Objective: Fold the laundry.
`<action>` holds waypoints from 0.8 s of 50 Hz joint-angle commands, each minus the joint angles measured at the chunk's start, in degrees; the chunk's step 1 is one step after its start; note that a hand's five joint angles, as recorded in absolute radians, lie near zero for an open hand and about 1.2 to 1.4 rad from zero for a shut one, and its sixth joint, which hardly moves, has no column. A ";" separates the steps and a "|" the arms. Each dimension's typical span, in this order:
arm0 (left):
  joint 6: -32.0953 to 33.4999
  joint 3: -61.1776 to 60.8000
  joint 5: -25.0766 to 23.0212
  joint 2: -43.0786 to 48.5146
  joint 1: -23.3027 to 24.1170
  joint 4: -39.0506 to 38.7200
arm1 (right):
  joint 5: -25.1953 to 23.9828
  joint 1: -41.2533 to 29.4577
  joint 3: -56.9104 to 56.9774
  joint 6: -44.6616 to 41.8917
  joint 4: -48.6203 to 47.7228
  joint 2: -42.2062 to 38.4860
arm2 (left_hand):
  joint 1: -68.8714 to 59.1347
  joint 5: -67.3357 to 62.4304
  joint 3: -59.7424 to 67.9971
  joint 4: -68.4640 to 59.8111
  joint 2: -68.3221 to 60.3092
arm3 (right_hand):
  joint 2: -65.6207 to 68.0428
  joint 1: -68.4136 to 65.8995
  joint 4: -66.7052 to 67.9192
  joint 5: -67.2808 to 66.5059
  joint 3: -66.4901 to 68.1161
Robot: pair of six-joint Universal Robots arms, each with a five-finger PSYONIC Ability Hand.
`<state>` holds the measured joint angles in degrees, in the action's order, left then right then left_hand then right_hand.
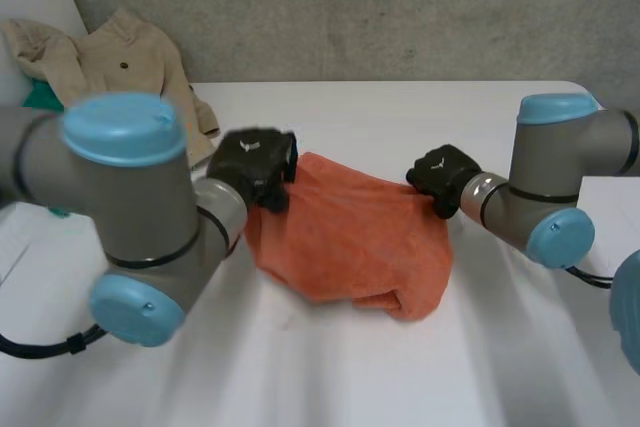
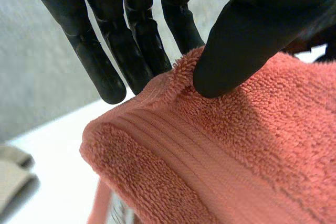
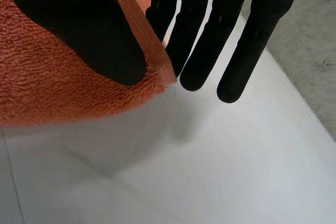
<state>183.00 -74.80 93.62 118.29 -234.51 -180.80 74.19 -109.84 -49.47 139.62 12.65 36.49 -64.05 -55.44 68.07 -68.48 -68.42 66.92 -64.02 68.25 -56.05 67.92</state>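
Left hand [image 2: 247, 40] clamped on orange towel [image 1: 350, 237], thumb pressing ribbed hem at one far corner against straight fingers [image 2: 102, 69]. Right hand [image 3: 79, 30] pinching the opposite far corner the same way, thumb on top, fingers [image 3: 202, 56] behind edge. Towel spread between both hands, far edge lifted, near part bunched on white worktop [image 1: 400, 117]. Beige garment [image 1: 130, 62] heaped at worktop's far left, near left hand, apart from towel

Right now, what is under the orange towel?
Under the towel, the left robot hand and right robot hand each have fingers below a pinched corner, with white table beneath. Anything under its middle is covered.
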 commanded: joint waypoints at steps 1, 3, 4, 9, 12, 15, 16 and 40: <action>1.48 -0.08 -0.02 -7.80 -0.42 0.01 | -0.01 0.86 -4.14 2.51 0.27 11.92 | -15.95 -14.56 11.93 -11.52 -11.58 | 13.08 -15.98 11.75 -13.95 12.08; 2.36 -0.17 -0.02 -9.82 -0.77 0.01 | 0.43 1.03 -5.63 1.89 0.71 15.44 | -15.95 -14.56 11.93 -11.52 -11.58 | 13.08 -15.98 11.75 -13.95 12.08; 3.49 -0.26 -0.02 -11.75 -1.03 0.01 | 0.69 1.21 -6.94 0.76 1.75 19.63 | -15.95 -14.56 11.93 -11.52 -11.58 | 13.08 -15.98 11.75 -13.95 12.08; 7.28 -1.05 -0.20 -18.96 -1.21 0.01 | 1.83 4.81 -9.50 -2.77 7.03 31.78 | -15.95 -14.56 11.93 -11.52 -11.58 | 13.08 -15.98 11.75 -13.95 12.08; 7.81 -1.49 -0.64 -22.75 -1.30 -0.43 | 2.10 5.87 -10.64 -2.95 10.20 38.03 | -15.95 -14.56 11.93 -11.52 -11.58 | 13.08 -15.98 11.75 -13.95 12.08; 8.16 -2.19 -0.90 -24.42 -1.30 -1.13 | 2.36 5.87 -11.78 -2.86 12.56 42.42 | -15.95 -14.56 11.93 -11.52 -11.58 | 13.08 -15.98 11.75 -13.95 12.08; 8.25 -2.28 -1.07 -24.34 -1.30 -1.39 | 2.45 5.87 -12.22 -2.77 13.01 43.22 | -15.95 -14.56 11.93 -11.52 -11.58 | 13.08 -15.98 11.75 -13.95 12.08; 31.98 18.38 -0.20 10.20 -3.06 -27.59 | 16.07 -3.09 -0.88 0.57 -3.51 17.82 | -12.64 -11.25 8.62 -8.21 -8.27 | 13.08 -15.98 11.75 -13.95 12.08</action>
<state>213.90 -61.94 92.87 124.24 -238.20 -203.28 88.51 -111.50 -51.48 139.94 14.02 56.71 -65.57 -57.21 68.42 -68.75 -68.76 67.03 -64.02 68.77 -56.53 68.28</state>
